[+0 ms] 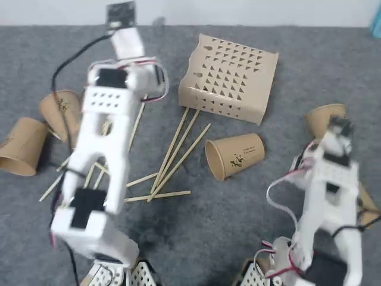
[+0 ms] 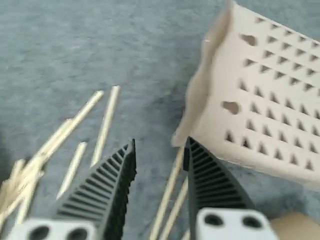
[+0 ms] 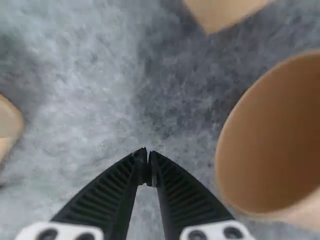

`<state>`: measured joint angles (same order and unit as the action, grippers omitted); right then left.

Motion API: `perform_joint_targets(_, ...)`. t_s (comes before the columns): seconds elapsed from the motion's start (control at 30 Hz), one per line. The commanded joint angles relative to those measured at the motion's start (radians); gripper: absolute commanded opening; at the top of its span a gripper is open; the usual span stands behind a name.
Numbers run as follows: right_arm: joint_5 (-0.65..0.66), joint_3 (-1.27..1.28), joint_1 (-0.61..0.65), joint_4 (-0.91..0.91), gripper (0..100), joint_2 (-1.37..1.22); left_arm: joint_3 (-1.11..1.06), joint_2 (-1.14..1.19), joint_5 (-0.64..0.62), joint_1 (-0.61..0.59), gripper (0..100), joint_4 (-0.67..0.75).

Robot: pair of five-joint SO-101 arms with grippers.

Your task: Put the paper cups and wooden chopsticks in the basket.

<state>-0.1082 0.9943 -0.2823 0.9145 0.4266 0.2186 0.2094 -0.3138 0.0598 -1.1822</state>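
The beige perforated basket (image 1: 229, 77) lies tipped on the grey carpet; its corner (image 2: 260, 95) is just beyond my left gripper (image 2: 161, 145). That gripper is open with nothing in it, above several wooden chopsticks (image 2: 102, 127). More chopsticks (image 1: 172, 149) fan out below the basket. One paper cup (image 1: 235, 156) lies on its side in the middle, and two more (image 1: 59, 110) (image 1: 24, 146) lie at the left. My right gripper (image 3: 146, 156) is shut on nothing, low over the carpet beside an open-mouthed cup (image 3: 272, 135). The right arm (image 1: 327, 179) stands by a cup (image 1: 324, 116).
The left arm (image 1: 110, 125) stretches over the left part of the chopstick pile. Another cup (image 1: 366, 205) peeks out behind the right arm at the right edge. Bare carpet lies between the two arms' bases and above the basket.
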Motion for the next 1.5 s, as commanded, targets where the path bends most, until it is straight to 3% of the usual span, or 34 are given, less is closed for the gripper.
perform_joint_targets(0.0,0.012,0.041,-0.012,-0.056,0.7,0.107,0.228,0.100,-0.011,0.049,16,-0.071)
perform_joint_targets(0.2,0.011,0.064,-0.010,-0.062,0.7,0.127,0.483,0.351,-0.006,0.060,32,-0.140)
perform_joint_targets(0.3,0.026,0.064,-0.007,-0.064,0.7,0.127,0.615,0.466,0.014,0.077,35,-0.187)
perform_joint_targets(1.03,0.029,0.066,-0.004,-0.064,0.7,0.136,1.461,1.114,0.054,0.094,35,-0.212)
perform_joint_targets(1.3,0.029,0.066,-0.007,-0.062,0.7,0.137,1.460,1.146,0.031,0.091,34,-0.150)
perform_joint_targets(1.47,0.029,0.066,-0.010,-0.062,0.7,0.137,1.460,1.123,0.032,0.092,18,-0.153)
